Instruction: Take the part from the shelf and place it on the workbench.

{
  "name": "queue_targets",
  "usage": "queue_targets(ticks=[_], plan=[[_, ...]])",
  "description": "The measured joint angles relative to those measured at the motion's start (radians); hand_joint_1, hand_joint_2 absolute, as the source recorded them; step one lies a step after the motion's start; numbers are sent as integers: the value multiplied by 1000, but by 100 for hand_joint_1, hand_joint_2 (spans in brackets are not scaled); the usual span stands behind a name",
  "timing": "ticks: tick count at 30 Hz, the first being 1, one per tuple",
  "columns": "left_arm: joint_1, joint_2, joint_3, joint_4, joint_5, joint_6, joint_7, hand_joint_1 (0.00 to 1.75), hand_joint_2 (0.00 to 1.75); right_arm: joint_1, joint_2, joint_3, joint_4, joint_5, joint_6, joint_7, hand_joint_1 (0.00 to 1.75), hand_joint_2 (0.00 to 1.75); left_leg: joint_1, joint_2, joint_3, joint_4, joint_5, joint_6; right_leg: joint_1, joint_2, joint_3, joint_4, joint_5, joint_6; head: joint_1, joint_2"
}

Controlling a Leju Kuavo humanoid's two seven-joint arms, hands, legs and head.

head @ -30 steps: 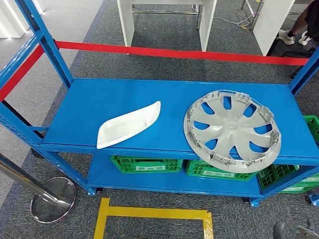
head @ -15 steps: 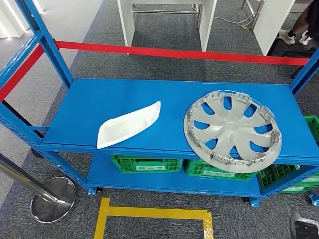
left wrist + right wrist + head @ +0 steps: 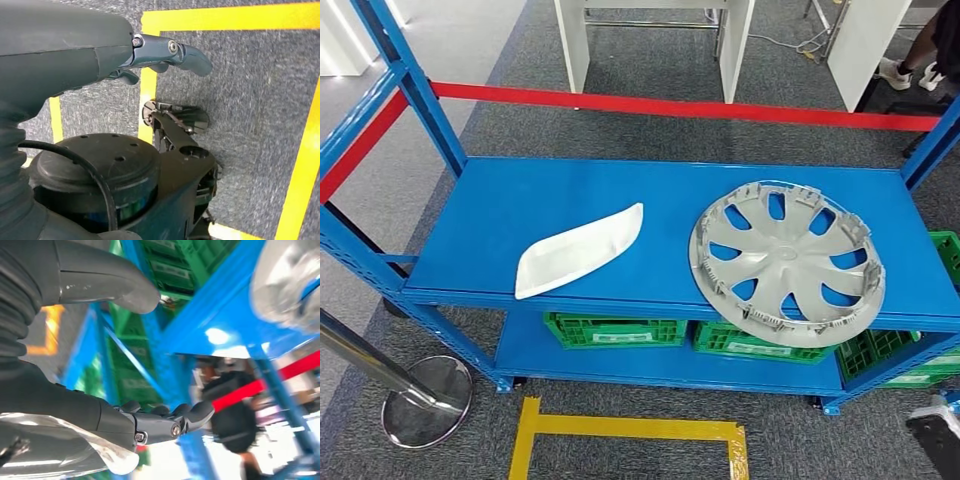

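We see the round silver plastic wheel cover [image 3: 786, 262] lying flat on the right half of the blue metal shelf [image 3: 509, 215], its near edge overhanging the shelf's front lip. A white curved plastic trim piece [image 3: 576, 250] lies well apart to its left. Green plastic crates [image 3: 613, 329] sit on the lower level. Our left robot hand [image 3: 113, 55] hangs above the grey carpet with yellow tape [image 3: 149, 90], fingers spread and empty. Our right robot hand [image 3: 124, 355] is near the shelf's corner, fingers apart, gripping nothing.

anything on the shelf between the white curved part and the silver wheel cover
Nothing. In the head view, the stretch of blue shelf between the white curved part and the wheel cover is bare; the two lie apart, not touching.
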Motion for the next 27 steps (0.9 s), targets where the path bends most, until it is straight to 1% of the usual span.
queue_targets(ticks=[6, 10, 18, 27], plan=[[-15, 0, -75, 0, 10, -14, 17, 0, 175, -59, -165, 86, -46, 80, 94, 43, 0, 175, 0, 0, 0, 0, 0, 0, 0, 0, 0, 0, 0, 1, 0, 0], [-24, 1, -119, 1, 15, -23, 26, 0, 175, -119, -259, 161, -61, 127, 156, 63, 0, 175, 0, 0, 0, 0, 0, 0, 0, 0, 0, 0, 0, 1, 0, 0], [-40, 2, -188, 1, 23, -39, 42, 0, 175, -260, -406, 327, -67, 171, 272, 88, 0, 175, 0, 0, 0, 1, 0, 0, 0, 0, 0, 0, 0, 1, 0, 0], [-58, 2, -266, 1, 27, -58, 59, 0, 175, -420, -572, 546, -71, 136, 410, 118, 0, 175, -1, 0, 1, 1, 0, 0, 0, 0, 0, 0, 1, 1, 0, 0]])
